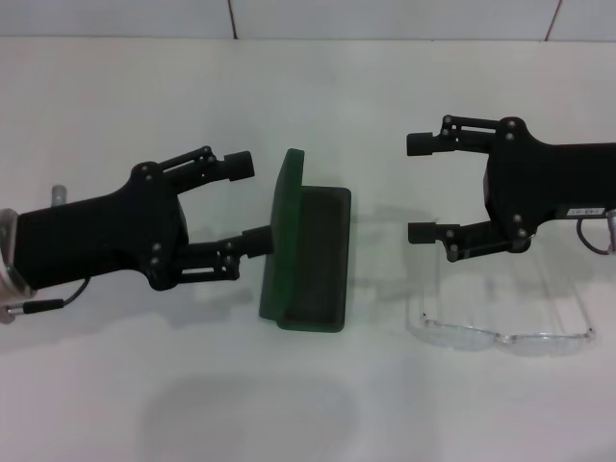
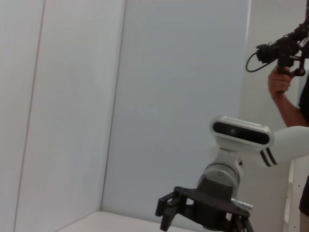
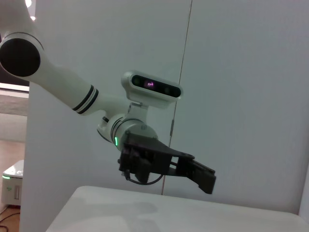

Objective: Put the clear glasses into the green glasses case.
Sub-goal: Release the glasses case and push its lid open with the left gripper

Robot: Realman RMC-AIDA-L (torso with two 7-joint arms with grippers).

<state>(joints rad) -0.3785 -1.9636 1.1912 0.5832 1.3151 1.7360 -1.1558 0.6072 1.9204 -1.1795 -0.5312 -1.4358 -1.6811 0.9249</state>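
In the head view we see the green glasses case [image 1: 310,252] lying open at the middle of the white worktop [image 1: 308,106], its lid standing up along the side toward nine o'clock and the tray toward three o'clock. The left claw [image 1: 245,203] reaches in from nine o'clock with its fingers spread wide; the lower fingertip [image 1: 258,241] hangs well above the raised lid, not touching it. The clear glasses [image 1: 502,330] lie flat on the worktop at about four o'clock from the case, well apart from it. The right claw [image 1: 422,188] comes in from three o'clock, its fingers spread, hanging just at twelve o'clock of the glasses and gripping nothing.

In the left wrist view we see the right claw [image 2: 166,212] farther off before white walls, beneath its wrist camera [image 2: 241,131]. A person's hand [image 2: 279,80] holds a black device at two o'clock.

In the right wrist view we see the left claw [image 3: 205,178] above the worktop edge, under its own wrist camera [image 3: 153,87]; neither case nor glasses shows here.
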